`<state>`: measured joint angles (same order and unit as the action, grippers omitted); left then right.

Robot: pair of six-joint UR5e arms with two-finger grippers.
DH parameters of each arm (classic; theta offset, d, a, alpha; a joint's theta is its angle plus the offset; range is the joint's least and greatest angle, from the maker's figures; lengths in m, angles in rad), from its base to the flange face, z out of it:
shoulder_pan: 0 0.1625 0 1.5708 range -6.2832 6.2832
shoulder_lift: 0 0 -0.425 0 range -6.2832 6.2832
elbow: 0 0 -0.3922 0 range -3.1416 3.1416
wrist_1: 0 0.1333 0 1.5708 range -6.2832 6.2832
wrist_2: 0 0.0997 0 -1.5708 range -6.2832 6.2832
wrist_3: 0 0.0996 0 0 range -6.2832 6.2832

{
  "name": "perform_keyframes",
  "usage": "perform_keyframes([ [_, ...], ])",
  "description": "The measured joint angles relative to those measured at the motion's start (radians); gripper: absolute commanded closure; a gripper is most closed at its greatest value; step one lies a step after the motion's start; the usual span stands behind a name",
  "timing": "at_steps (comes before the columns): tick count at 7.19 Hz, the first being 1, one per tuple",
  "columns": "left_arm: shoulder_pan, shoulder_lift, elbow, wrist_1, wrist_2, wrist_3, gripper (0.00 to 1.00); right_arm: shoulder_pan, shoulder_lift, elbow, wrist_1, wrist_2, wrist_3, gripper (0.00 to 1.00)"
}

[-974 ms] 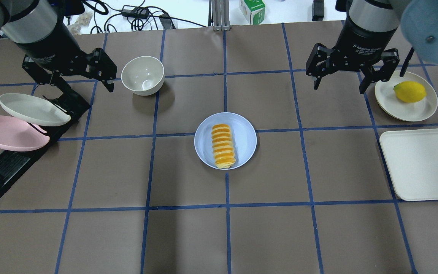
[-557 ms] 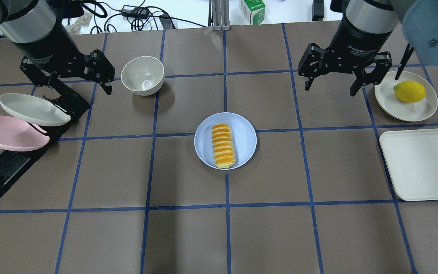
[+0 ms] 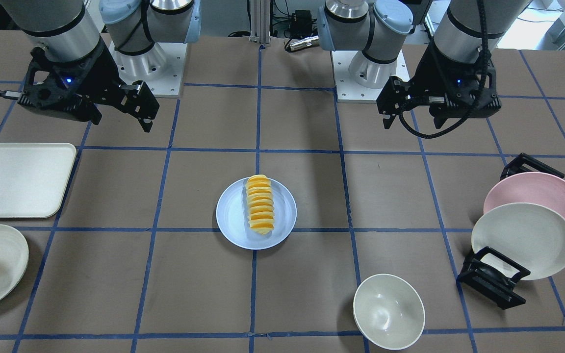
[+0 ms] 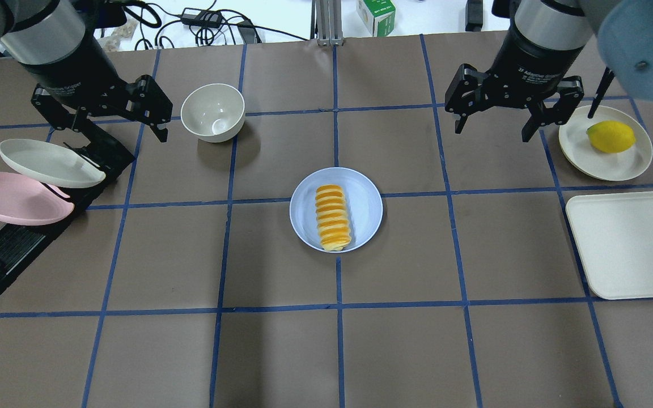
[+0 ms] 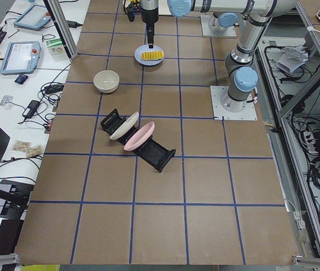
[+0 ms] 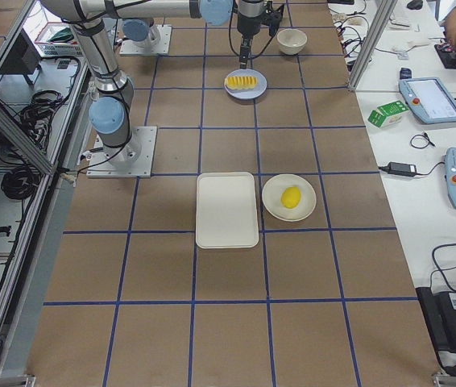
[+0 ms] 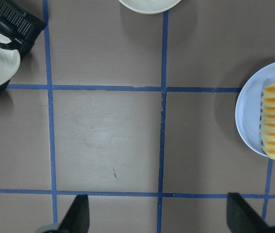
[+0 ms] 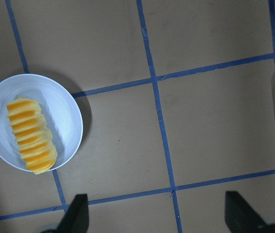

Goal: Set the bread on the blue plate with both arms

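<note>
the table cover point(image 4: 281, 351) is matt brown paper, gridded with smooth blue tape point(image 4: 339, 306). the blue plate point(image 4: 366, 207) is smooth and matt, possibly plastic, though the views are too distant to be sure. the bread point(image 4: 333, 218) has a ridged crust with a faint sheen. the white bowl point(image 4: 213, 111) is glossy inside. the plate rack point(image 4: 3, 249) is ribbed matt black plastic. the lemon point(image 4: 611, 136) has smooth, waxy skin.

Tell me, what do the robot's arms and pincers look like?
The left arm and right arm are silver-grey tubes with pale blue joint caps. The left pincer and right pincer are black, each with two angular linked fingers. White lettering marks the black wrists; a black cable loops beside the left one.
</note>
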<state>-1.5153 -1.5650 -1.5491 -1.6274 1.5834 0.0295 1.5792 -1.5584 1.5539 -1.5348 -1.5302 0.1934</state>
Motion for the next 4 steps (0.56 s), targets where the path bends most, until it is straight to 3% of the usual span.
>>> perform_keyframes([
  [4,-0.002,0.011,-0.002,0.010,0.001,0.003,0.00,-0.001,0.000,0.000,-0.001,0.000,0.001,0.00],
])
